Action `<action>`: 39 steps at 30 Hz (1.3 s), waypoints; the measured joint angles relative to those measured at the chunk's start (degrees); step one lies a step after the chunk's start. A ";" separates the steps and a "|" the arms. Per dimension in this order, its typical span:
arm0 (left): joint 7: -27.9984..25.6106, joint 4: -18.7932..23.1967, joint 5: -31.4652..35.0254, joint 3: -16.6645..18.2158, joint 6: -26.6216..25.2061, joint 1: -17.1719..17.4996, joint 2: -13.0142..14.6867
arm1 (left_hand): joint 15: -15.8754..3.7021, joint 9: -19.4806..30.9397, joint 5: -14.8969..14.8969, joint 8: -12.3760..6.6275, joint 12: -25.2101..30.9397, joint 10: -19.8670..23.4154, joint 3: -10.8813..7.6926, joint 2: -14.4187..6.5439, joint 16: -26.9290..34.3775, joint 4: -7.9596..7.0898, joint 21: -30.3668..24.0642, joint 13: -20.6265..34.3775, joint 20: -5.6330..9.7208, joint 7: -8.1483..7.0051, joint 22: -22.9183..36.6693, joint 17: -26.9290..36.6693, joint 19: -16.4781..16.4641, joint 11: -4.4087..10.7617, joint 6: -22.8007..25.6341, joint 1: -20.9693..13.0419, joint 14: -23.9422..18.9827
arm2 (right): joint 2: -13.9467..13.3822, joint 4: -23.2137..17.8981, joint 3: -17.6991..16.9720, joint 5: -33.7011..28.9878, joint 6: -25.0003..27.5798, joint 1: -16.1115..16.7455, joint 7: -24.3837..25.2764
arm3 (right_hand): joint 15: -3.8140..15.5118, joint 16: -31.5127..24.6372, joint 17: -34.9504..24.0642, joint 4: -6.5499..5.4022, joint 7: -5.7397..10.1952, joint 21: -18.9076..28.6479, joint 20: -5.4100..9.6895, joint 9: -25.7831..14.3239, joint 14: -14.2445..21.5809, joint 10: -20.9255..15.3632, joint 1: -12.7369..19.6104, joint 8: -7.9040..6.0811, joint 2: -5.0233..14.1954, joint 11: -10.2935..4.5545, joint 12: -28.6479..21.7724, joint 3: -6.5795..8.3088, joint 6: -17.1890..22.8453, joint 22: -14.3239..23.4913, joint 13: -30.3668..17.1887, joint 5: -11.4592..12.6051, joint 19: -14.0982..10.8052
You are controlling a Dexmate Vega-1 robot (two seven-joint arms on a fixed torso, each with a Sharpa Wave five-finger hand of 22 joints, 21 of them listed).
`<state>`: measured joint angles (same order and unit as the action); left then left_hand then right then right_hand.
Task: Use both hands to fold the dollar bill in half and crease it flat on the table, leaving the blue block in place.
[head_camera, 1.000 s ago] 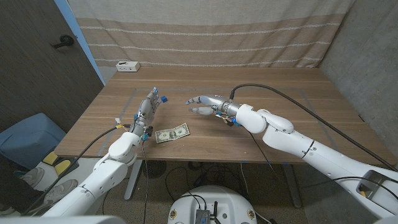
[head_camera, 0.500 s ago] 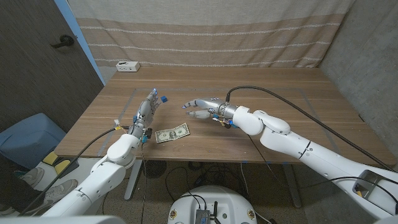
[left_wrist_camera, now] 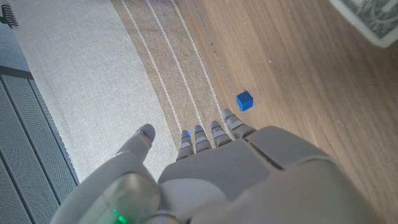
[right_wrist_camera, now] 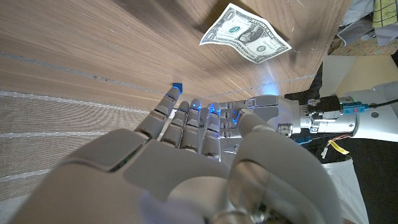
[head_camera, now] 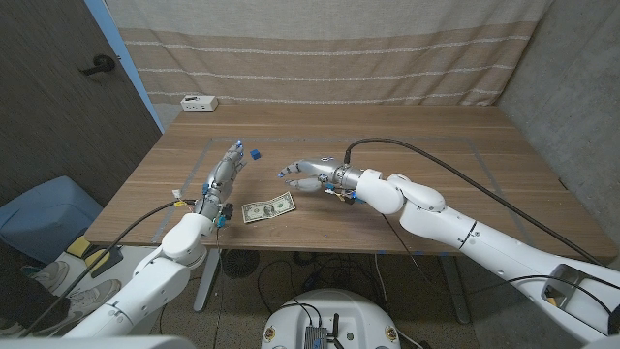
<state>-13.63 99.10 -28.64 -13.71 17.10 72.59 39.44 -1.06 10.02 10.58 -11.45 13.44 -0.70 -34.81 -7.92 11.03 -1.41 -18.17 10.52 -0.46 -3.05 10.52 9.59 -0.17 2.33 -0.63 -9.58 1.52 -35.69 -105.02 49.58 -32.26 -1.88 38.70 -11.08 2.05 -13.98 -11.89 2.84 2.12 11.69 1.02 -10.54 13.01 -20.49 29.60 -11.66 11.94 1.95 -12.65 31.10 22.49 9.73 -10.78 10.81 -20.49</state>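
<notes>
Wooden table (head_camera: pixel 455 145) is standing against a beige curtain (head_camera: pixel 320 53) with pale horizontal stripes, hanging across the back wall. A small white box (head_camera: pixel 200 103) is sitting at the desk's far left corner. A dark door (head_camera: pixel 58 92) with a blue frame edge is standing left. A blue bin (head_camera: pixel 44 215) is sitting on the floor beside the left edge. Grey wall (head_camera: pixel 572 87) is running along the right.

You see a brown wooden bench (head_camera: pixel 436 145). A dollar bill (head_camera: pixel 268 207) lies flat near the front edge. A small blue block (head_camera: pixel 254 152) sits farther back. A white box (head_camera: pixel 200 103) sits at the far left corner.
</notes>
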 measured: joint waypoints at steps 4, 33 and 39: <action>-1.32 0.82 1.14 0.41 -0.47 0.88 0.26 | 0.05 0.00 0.00 -0.22 0.33 1.05 -0.17 -0.24 0.00 0.61 -0.07 0.00 -0.03 0.38 0.00 0.00 -0.60 0.06 0.98 -0.53 -0.82 | 0.30 0.39 0.34 -0.54 -0.36 -0.02 -0.02 | 0.31 -0.03 0.00 0.23 -0.04 0.00 0.32 0.00 0.31 -0.26 0.60 0.00 0.00 0.27 0.00 0.24 0.72 0.00 0.00 0.00 -0.32; -11.28 9.06 7.93 3.73 -8.68 8.05 1.16 | 0.29 -0.02 0.10 -0.88 1.17 12.40 -3.22 -0.93 0.44 4.09 -2.45 0.00 -2.51 3.55 0.25 0.02 -10.42 -1.36 14.41 -3.34 -13.68 | 1.58 3.32 2.16 -2.47 -1.83 -0.62 -0.87 | 0.30 -0.93 -0.52 -0.90 0.45 0.49 0.82 0.01 2.35 -3.47 3.00 -0.68 0.15 -0.61 0.00 2.32 5.37 0.00 -0.30 0.00 -1.85; -13.34 10.76 9.29 4.43 -10.71 9.69 1.03 | -0.14 -0.02 1.16 -0.88 1.17 14.47 -5.10 -1.68 0.44 6.39 -2.90 0.00 -3.08 3.46 0.13 0.02 -12.53 -1.35 17.00 -6.07 -15.57 | 1.78 3.71 2.57 -3.00 -1.85 -0.78 -1.19 | 0.10 -1.09 -0.52 -1.11 0.55 0.49 1.05 0.02 2.56 -3.79 3.23 -0.68 0.37 -0.92 0.00 2.52 5.47 0.00 -0.29 0.00 -2.08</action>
<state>-26.97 109.86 -19.35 -9.28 6.39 82.28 40.47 -1.21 10.00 11.74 -12.33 14.61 13.77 -39.91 -9.61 11.47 4.99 -21.07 10.52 -3.54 0.41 10.65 9.61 -12.70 0.98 16.37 -15.64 -14.05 -33.91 -101.32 52.15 -35.26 -3.72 37.92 -12.27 2.14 -15.08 -12.40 1.73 2.67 12.19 2.07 -10.53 15.57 -24.27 32.82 -12.34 12.30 1.02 -12.65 33.62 27.96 9.73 -11.07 10.81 -22.56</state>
